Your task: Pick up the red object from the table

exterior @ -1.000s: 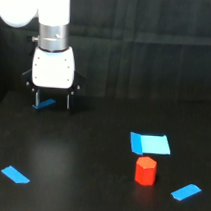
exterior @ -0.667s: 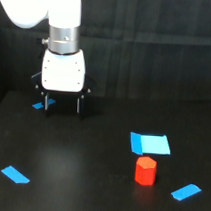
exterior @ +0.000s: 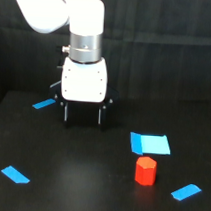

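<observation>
**Open pincer hangs well apart from the red block**

The gripper [exterior: 83, 114] hangs with fingers spread wide, nothing between them. The red block [exterior: 145, 170] stands upright on the table [exterior: 84, 182], at the gripper's four o'clock, just below a blue patch [exterior: 150, 144].

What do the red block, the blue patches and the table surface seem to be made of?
Red block: probably plastic or painted wood; matte, evenly coloured, crisp facets. Blue patches: likely tape or paper, since they lie flat and thin with cut edges. Table: a black matte sheet with faint sheen; the material is uncertain.
</observation>
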Available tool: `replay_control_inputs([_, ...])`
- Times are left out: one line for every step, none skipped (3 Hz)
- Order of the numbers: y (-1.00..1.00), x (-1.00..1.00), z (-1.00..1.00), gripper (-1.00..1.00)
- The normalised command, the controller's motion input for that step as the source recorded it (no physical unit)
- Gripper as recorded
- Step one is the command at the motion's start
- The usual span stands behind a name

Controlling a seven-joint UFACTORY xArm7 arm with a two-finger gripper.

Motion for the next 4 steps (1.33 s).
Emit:
replay_control_inputs([-0.77,0.80,-0.20,0.95])
replay_control_inputs([-0.63,0.80,-0.45,0.97])
replay_control_inputs([-0.78,0.79,-0.22,1.00])
replay_control_inputs([-0.88,0.80,-0.22,0.98])
